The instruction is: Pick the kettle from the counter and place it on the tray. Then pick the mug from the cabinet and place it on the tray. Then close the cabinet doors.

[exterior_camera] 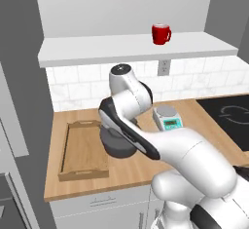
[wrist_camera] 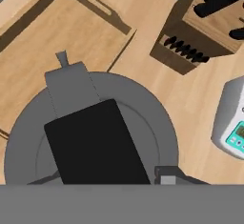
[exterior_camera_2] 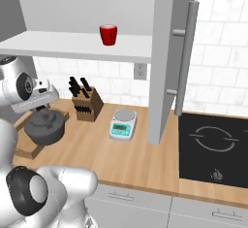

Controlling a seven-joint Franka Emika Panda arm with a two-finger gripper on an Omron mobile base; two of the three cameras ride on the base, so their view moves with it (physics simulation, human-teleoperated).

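The dark grey kettle straddles the right rim of the wooden tray, at the left of the counter. I cannot tell whether it rests or hangs. My gripper stands straight over it, shut on its black arched handle; the spout points toward the tray. The red mug stands upright on the cabinet shelf above. A cabinet door with a bar handle stands swung open.
Behind the kettle stands a wooden knife block. To its right sits a small kitchen scale. A black cooktop lies at the counter's right end, past the open door.
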